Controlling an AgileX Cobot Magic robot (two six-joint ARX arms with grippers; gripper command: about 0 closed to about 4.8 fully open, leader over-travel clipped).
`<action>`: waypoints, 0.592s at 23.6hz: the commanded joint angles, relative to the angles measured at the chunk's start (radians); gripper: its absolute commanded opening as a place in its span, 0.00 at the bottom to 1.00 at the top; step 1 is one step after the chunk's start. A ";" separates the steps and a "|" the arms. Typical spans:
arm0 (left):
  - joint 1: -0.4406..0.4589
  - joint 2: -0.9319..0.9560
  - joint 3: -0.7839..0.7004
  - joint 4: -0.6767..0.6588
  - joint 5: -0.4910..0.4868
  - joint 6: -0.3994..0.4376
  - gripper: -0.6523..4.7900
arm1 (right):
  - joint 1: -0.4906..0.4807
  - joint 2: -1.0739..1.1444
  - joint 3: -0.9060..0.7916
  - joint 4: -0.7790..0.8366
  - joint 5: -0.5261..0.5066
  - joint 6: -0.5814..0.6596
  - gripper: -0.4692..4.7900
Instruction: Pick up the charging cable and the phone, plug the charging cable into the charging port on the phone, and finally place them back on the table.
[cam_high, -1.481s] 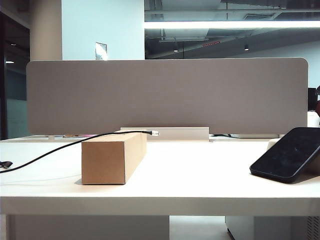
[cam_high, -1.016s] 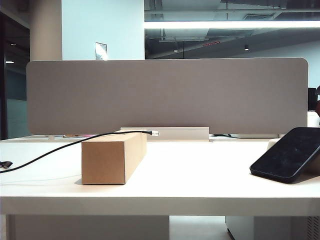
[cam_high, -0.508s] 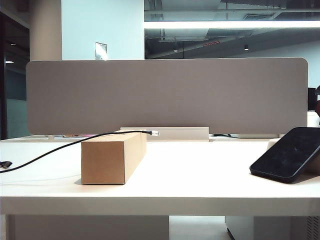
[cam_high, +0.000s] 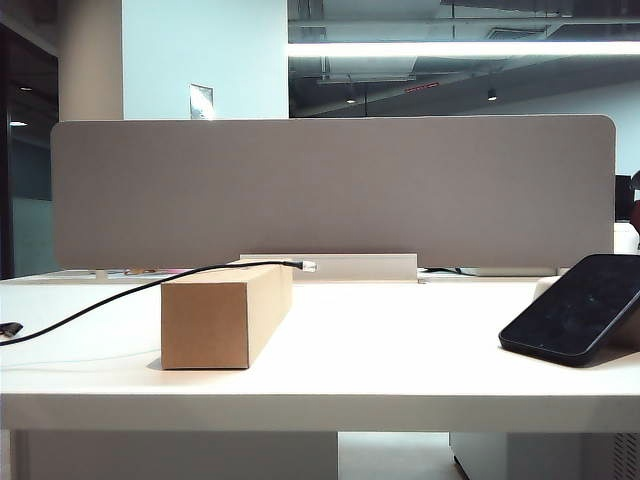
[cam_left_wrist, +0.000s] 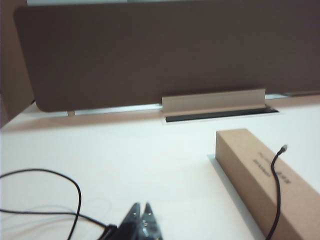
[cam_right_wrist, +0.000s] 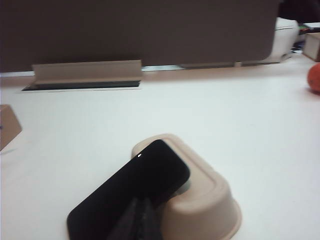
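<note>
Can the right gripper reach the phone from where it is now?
Probably yes. The right gripper, shut, is close in front of the phone, which leans on a beige tray. Nothing lies between them, but the jaws must open first.

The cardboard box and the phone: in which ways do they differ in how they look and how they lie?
The cardboard box is brown, matte and a long block; the phone is black, glossy and a thin slab. The cardboard box lies flat on the table; the phone leans tilted, its upper end propped on a beige tray-like object. The charging cable runs over the box, none over the phone. Neither is held by a gripper.
</note>
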 joint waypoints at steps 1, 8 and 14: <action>0.001 0.000 0.030 0.013 0.008 -0.003 0.11 | 0.018 0.053 0.035 0.005 -0.001 0.003 0.09; 0.001 0.009 0.091 0.013 0.011 -0.038 0.11 | 0.053 0.219 0.122 0.005 -0.005 0.083 0.09; 0.001 0.081 0.155 0.013 0.014 -0.040 0.11 | 0.060 0.400 0.213 0.004 -0.047 0.182 0.09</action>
